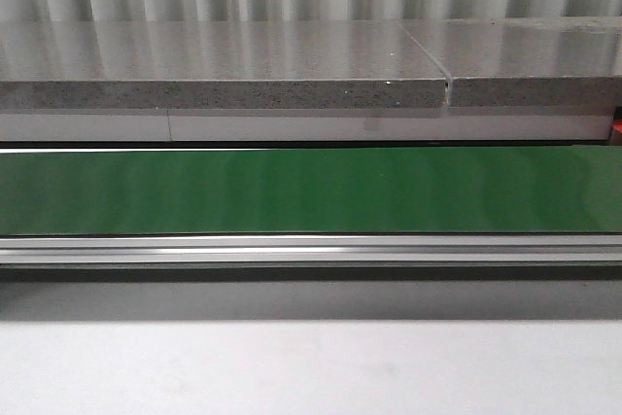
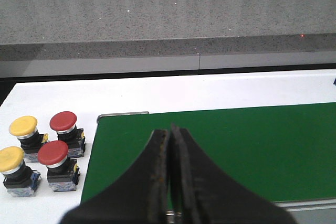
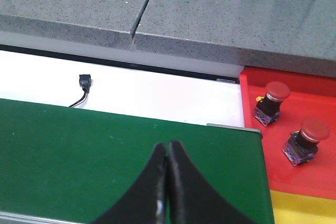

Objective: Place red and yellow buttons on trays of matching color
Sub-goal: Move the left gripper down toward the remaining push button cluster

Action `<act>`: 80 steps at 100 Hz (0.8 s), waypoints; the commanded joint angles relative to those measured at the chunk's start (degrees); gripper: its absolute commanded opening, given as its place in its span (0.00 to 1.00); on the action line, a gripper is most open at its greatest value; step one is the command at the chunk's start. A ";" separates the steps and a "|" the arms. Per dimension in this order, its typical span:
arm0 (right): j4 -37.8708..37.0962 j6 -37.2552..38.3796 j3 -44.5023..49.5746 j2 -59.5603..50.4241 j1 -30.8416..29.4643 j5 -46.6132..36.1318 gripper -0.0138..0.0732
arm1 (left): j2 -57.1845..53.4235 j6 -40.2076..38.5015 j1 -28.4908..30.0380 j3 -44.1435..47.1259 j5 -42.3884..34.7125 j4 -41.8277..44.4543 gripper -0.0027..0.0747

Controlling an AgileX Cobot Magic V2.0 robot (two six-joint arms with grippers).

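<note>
Your four loose push buttons stand in a tight cluster on the white counter (image 2: 220,90), just off the end of the green conveyor belt (image 2: 236,150): two with red mushroom caps (image 2: 63,121) (image 2: 52,152) nearer the belt, two with yellow mushroom caps (image 2: 23,125) (image 2: 11,159) on the outer side. Each has a smooth domed cap on a squat black body, all upright. Two more red-capped buttons (image 3: 277,91) (image 3: 314,128) already sit in the red plastic tray (image 3: 252,87) at the belt's other end, apart from each other, with the yellow tray (image 3: 304,205) bordering it.

The cluster is your main risk: the buttons nearly touch, so a claw coming down on one could knock a neighbour over or nip two at once. The rounded caps also look slippery; a grip on the body would likely be safer.

Your left claw (image 2: 169,132) is clenched on nothing, over the belt. Your right claw (image 3: 167,146) is likewise clenched and empty, over the belt near the trays. The front view shows only bare belt.
</note>
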 commanded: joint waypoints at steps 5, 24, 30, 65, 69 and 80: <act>0.43 -0.01 -1.57 -0.34 0.08 -3.85 0.08 | 0.19 -0.41 0.05 -1.68 -4.54 -0.48 0.01; 0.43 -0.01 -1.57 -0.34 0.08 -3.85 0.08 | 0.19 -0.41 0.05 -1.68 -4.54 -0.48 0.01; 0.43 -0.01 -1.57 -0.34 0.08 -3.85 0.08 | 0.30 -0.41 0.05 -1.68 -4.54 -0.48 0.01; 0.43 -0.01 -1.57 -0.34 0.08 -3.85 0.08 | 0.30 -0.41 0.05 -1.68 -4.54 -0.48 0.46; 0.43 -0.01 -1.57 -0.34 0.08 -3.85 0.08 | 0.30 -0.41 0.05 -1.68 -4.54 -0.48 0.58; 0.43 -0.01 -1.57 -0.34 0.08 -3.85 0.08 | 0.30 -0.41 0.05 -1.68 -4.44 -0.48 0.84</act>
